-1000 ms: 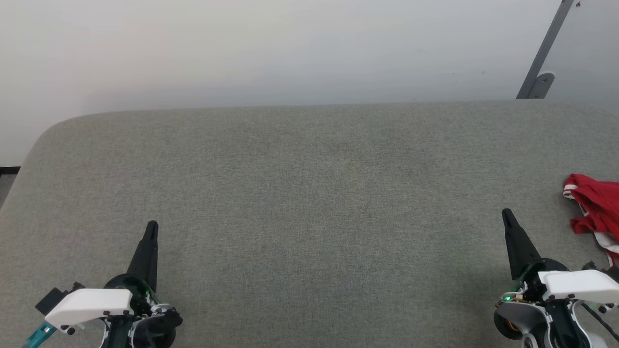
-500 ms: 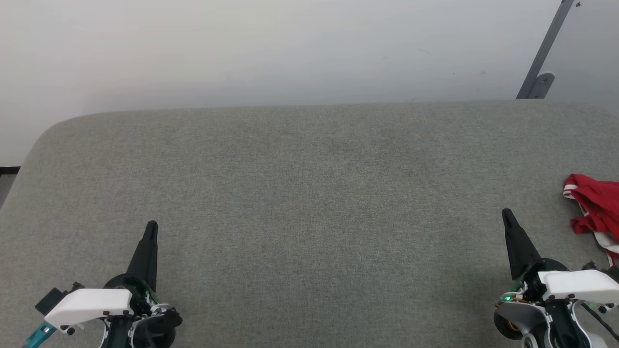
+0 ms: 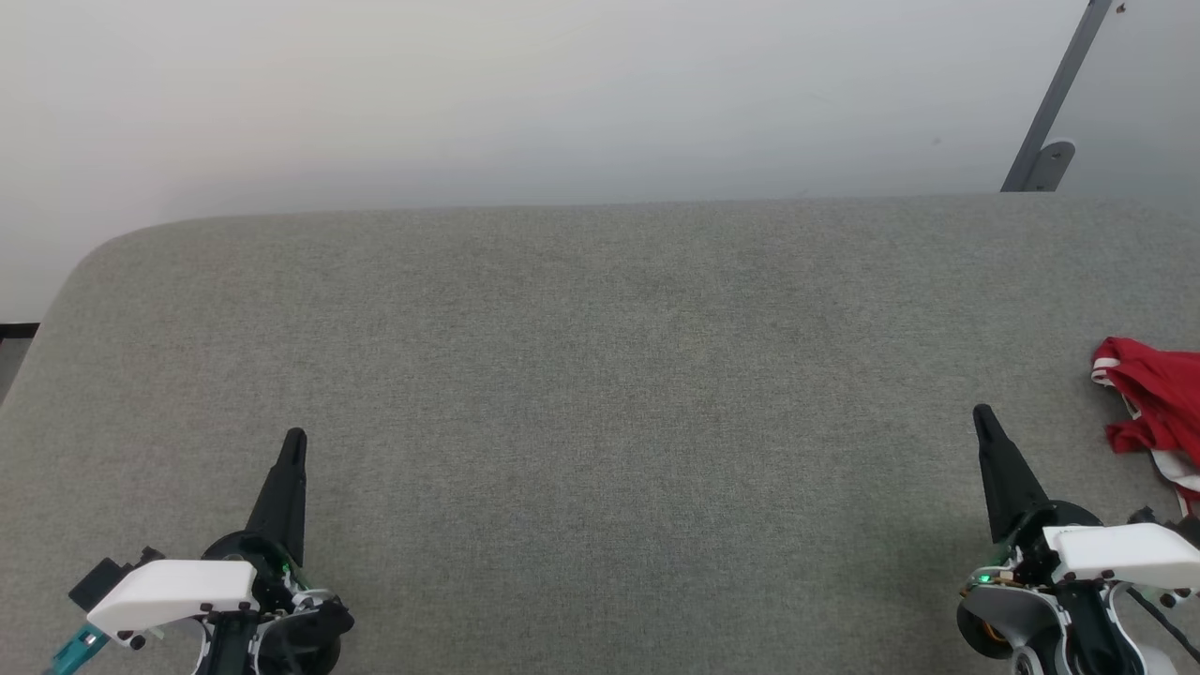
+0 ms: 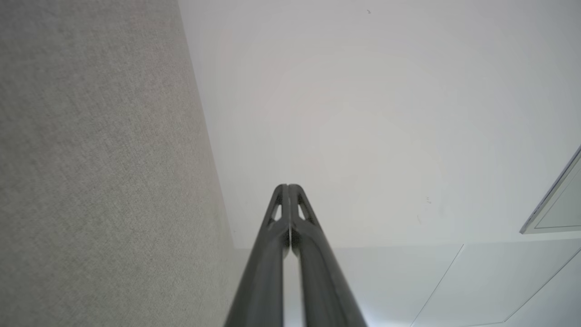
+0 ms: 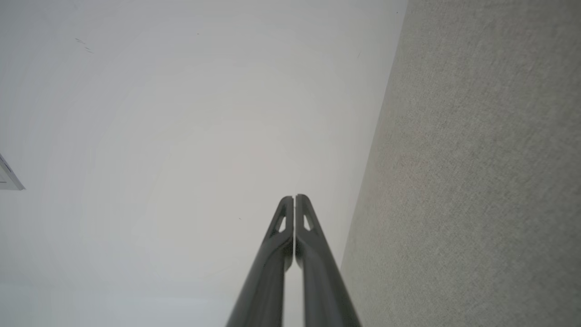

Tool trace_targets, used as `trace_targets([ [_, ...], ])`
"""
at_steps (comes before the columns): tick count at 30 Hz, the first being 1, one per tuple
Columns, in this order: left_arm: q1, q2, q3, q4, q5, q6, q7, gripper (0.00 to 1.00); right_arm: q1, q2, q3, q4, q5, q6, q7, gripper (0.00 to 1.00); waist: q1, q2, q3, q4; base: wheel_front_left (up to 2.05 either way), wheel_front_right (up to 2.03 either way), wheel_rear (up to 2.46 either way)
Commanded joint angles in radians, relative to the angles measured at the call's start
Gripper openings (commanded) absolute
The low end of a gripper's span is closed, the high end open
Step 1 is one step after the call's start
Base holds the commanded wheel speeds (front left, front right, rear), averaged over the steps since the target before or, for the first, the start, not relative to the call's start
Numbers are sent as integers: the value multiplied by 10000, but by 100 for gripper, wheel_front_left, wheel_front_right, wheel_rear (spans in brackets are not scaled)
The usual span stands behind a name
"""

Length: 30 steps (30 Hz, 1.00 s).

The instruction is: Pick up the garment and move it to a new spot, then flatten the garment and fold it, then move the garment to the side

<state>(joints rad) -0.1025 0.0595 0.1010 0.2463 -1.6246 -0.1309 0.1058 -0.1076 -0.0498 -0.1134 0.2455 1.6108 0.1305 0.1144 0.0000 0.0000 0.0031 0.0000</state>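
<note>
The garment (image 3: 1158, 403), red with a bit of red-and-white striped trim, lies crumpled at the head view's right edge, partly cut off by the frame. My right gripper (image 3: 982, 415) is shut and empty, resting over the grey surface a short way left of the garment. My left gripper (image 3: 294, 439) is shut and empty at the lower left, far from the garment. In the left wrist view the left gripper (image 4: 288, 187) has its fingers pressed together. The right gripper (image 5: 294, 198) looks the same in the right wrist view.
A wide grey fabric-covered table (image 3: 600, 375) with rounded far corners spreads before me. A white wall (image 3: 525, 94) stands behind it. A grey metal bar (image 3: 1055, 103) leans at the back right.
</note>
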Motion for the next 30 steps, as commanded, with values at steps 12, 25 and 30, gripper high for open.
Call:
trace_targets([
  [12, -126, -33, 60, -4, 58, 4, 38, 0, -41, 15, -13, 6, 40, 4, 11, 0, 0, 0, 0, 0, 0, 0, 0],
  [25, -129, -47, 77, -3, 73, 4, 56, 0, -41, 15, -12, 9, 40, 4, 11, 0, 0, 0, 0, 0, 0, 0, 0],
  [30, -130, -52, 82, -3, 82, 4, 63, 0, -41, 15, -12, 6, 40, 4, 10, 0, 0, 0, 0, 0, 0, 0, 0],
])
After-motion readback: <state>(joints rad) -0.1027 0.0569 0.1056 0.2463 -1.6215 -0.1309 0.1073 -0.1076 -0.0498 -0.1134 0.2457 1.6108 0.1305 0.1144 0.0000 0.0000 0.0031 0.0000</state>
